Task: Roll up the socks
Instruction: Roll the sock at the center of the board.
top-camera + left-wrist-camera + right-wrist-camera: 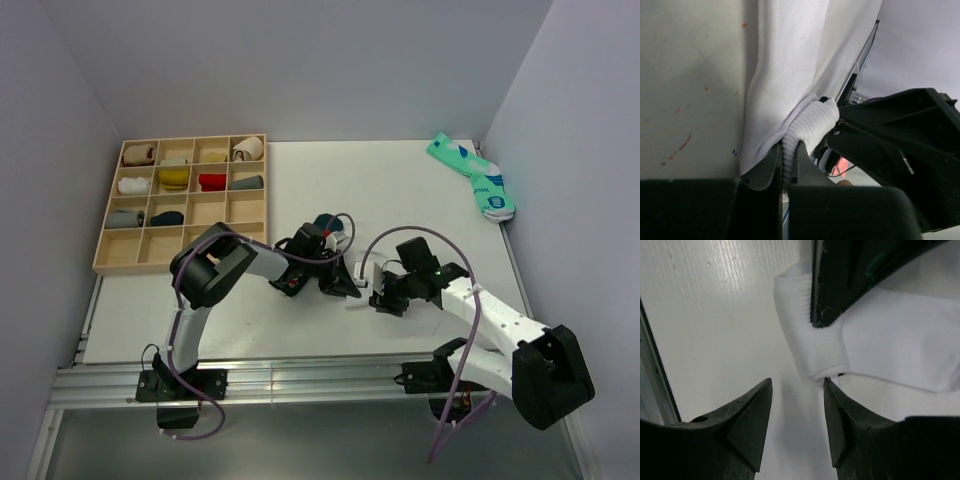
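White sock (880, 335) lies on the table (715, 315), in the upper right of the right wrist view. Left gripper (787, 157): jaws pinched tight on the sock's ribbed cuff (812, 122). Right gripper (797, 382): jaws partly apart, holding nothing, tips just beside the folded cuff edge. Dark green sock (325, 222) is mostly hidden behind the left wrist, centre of the top view.

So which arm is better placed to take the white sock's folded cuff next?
Right, probably. The right gripper has its fingers open, just short of the ribbed cuff of the white sock; the left gripper is shut on that sock, holding it.
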Tool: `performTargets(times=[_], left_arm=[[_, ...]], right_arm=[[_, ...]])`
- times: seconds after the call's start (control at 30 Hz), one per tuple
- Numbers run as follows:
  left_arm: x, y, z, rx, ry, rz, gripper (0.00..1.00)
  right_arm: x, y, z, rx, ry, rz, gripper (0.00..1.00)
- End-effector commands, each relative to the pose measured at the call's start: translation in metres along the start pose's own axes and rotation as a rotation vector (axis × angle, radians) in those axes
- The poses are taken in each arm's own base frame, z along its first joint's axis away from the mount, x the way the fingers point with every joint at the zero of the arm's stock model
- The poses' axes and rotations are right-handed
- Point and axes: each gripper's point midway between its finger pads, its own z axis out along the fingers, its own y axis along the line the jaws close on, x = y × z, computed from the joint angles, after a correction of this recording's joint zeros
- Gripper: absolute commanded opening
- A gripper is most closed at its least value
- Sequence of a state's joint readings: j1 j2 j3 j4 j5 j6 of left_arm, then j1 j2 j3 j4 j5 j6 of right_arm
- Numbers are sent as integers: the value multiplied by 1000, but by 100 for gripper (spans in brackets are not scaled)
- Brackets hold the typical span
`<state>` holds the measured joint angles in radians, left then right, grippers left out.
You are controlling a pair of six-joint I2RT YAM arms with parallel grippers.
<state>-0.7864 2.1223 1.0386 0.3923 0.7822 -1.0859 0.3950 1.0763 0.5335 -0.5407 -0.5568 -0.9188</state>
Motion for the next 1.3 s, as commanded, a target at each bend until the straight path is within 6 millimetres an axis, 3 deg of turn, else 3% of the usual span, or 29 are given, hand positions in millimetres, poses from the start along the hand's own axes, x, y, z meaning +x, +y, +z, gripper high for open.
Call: performTargets(times=[0.0,0.17,0.53,0.87,1.07,1.17,1.2,1.27], left_arm=[[31,72,0,-213,73,-177,0],[31,70,-1,-202,77,-189,0],[27,64,3,-179,86,-197,0],[28,60,3,-150,85,-192,0],[31,58,-1,-123,81,-206,6],[28,54,-5,-111,58,-198,15],[23,50,-8,-95,40,-194,23],[19,43,-14,-79,10,-190,29]], right_arm=[[-19,-20,3,104,-32,-113,53],[-27,-14,10,102,-36,-170,53],[-22,2,29,51,26,-221,54],[-14,-5,43,75,91,-220,51],[-8,-4,50,68,113,-183,29],[-9,-4,48,72,103,-175,18],[-9,-2,48,64,104,-175,17],[-8,2,46,47,101,-179,15]])
